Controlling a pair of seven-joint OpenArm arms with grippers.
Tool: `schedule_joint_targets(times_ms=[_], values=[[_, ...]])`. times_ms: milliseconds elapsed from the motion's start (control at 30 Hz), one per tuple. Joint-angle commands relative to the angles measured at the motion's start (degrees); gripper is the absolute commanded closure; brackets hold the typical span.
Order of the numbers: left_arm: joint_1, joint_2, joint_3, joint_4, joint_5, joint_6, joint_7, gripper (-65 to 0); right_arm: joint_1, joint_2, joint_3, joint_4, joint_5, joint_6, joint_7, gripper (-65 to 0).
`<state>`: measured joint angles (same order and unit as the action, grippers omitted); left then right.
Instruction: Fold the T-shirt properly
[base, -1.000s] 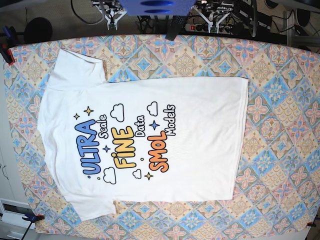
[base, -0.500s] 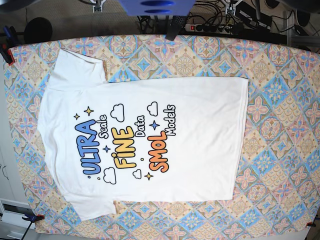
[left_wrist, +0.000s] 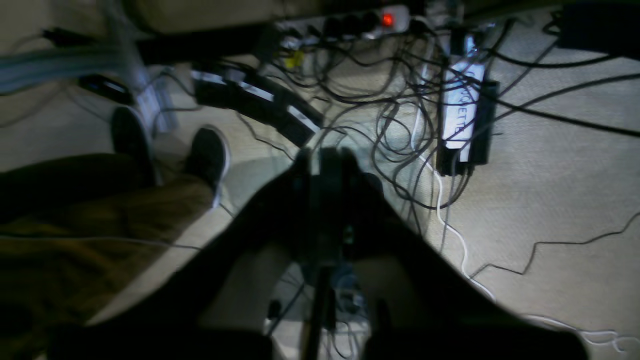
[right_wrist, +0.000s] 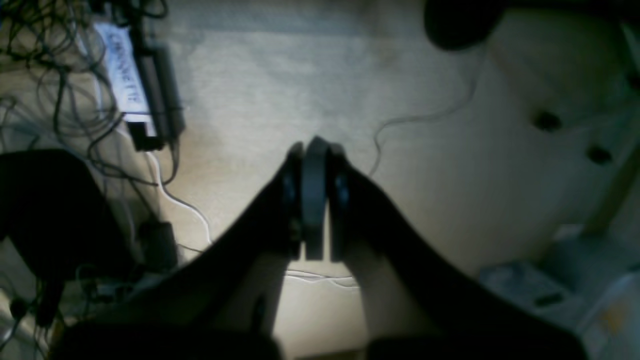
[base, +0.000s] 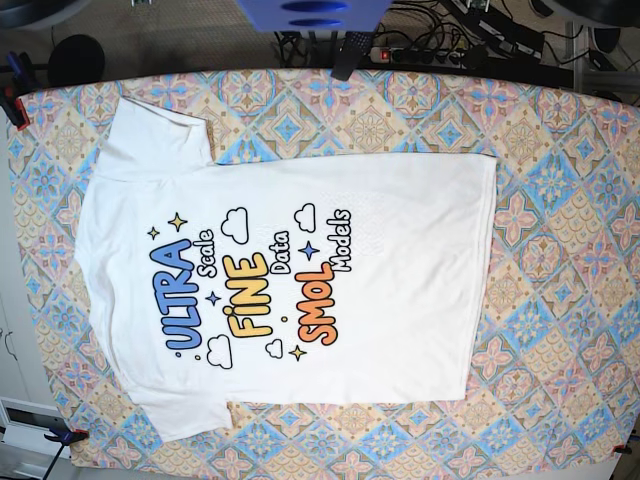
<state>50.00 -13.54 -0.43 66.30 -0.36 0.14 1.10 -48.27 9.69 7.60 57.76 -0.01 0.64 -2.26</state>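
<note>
The T-shirt (base: 290, 290) lies flat and unfolded on the surface (base: 560, 300), print side up. Its collar end points to the view's left; its hem runs along the right. One sleeve extends toward the upper left, the other toward the lower left. The print reads "ULTRA Scale FINE Data SMOL Models", with clouds and stars around the words. The surface carries a patterned cloth of blue, orange and beige tiles. A power strip (base: 420, 55) and cables lie beyond the far edge.

Robotics lab — floor cables (left_wrist: 400, 125), power strip (left_wrist: 350, 22).
</note>
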Motion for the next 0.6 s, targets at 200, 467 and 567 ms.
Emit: schedule_joint_targets(times_ms=[200, 467, 567], values=[[11.76, -4.61, -0.15, 20.33, -8.21, 0.17, -0.80, -2.3, -10.32, 0.99, 6.43, 17.10, 0.05, -0.60, 0.20, 0.0], [18.62, -9.27, -2.69, 41.08, -22.28, 0.25, -0.62, -2.4, -17.79, 0.81, 8.45, 35.39, 0.32, -0.60, 0.11, 0.0], [18.18, -9.36, -4.72, 44.60, -25.71, 0.25, 1.75, -2.4, -18.41, 0.81, 8.10, 41.28, 4.89, -0.60, -1.65, 0.0]])
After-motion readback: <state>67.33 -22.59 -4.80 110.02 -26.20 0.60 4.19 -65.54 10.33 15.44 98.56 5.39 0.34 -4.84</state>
